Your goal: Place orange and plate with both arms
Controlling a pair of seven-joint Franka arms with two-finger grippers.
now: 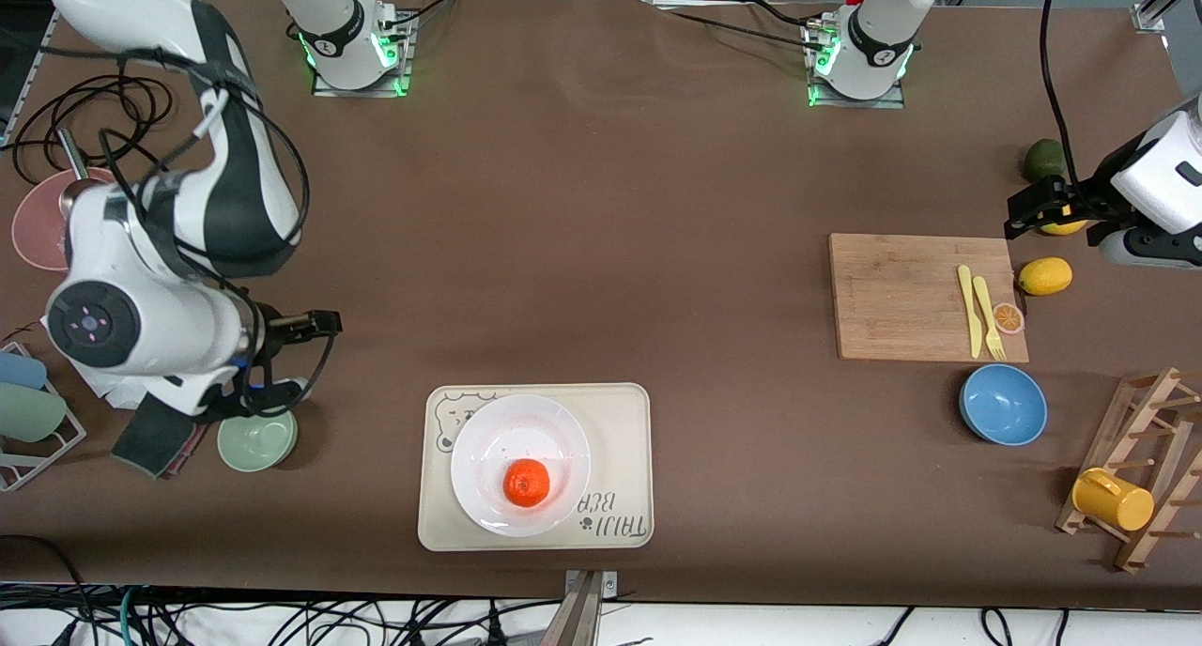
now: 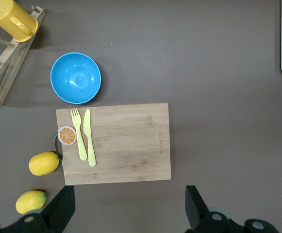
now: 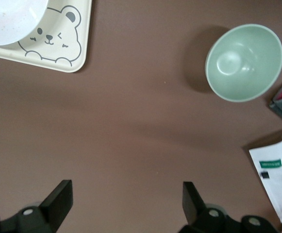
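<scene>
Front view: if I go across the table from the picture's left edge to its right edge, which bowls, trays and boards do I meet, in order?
Pink dish → green bowl → bear-print tray holding the plate and orange → cutting board → blue bowl → wooden rack.

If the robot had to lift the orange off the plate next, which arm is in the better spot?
Probably the right. Its hand hangs open over bare table by the green bowl, nearer the plate and orange. The left hand is open too, up by the lemons at the other end.
</scene>
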